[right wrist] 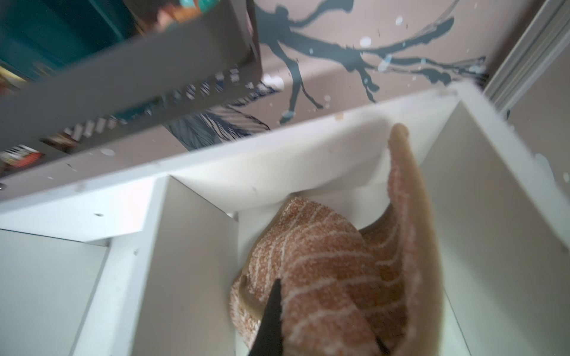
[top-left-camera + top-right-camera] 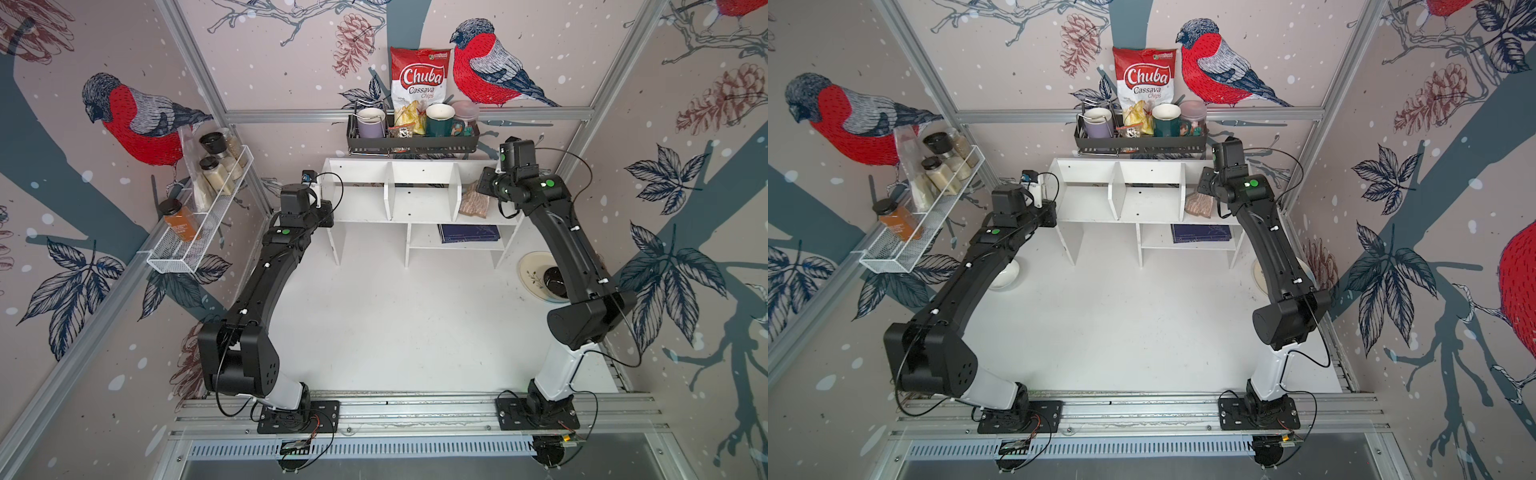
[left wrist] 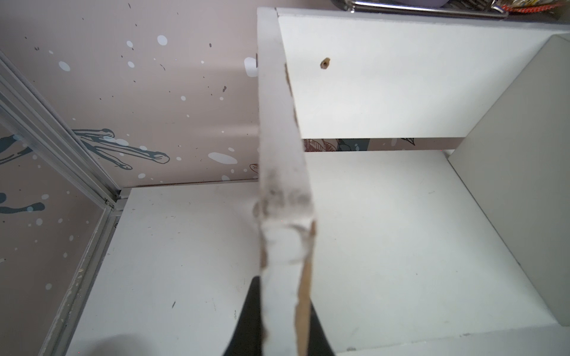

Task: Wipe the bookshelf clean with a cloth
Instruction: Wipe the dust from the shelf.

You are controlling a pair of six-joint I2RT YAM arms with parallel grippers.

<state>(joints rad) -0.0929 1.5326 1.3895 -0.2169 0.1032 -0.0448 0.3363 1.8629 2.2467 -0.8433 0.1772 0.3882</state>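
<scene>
The white bookshelf stands at the back of the table in both top views. My left gripper is at its left end. In the left wrist view the gripper is shut on the chipped front edge of the side panel, one black finger on each face. The striped beige-tan cloth lies bunched in the right upper compartment. My right gripper is shut on the cloth, which folds up against the compartment's side wall beside the divider.
A black wire rack with mugs and a chips bag hangs just above the shelf unit. A white mesh rack with jars hangs on the left wall. A dark blue book lies on the lower shelf. A plate sits under my right arm, a white bowl under my left.
</scene>
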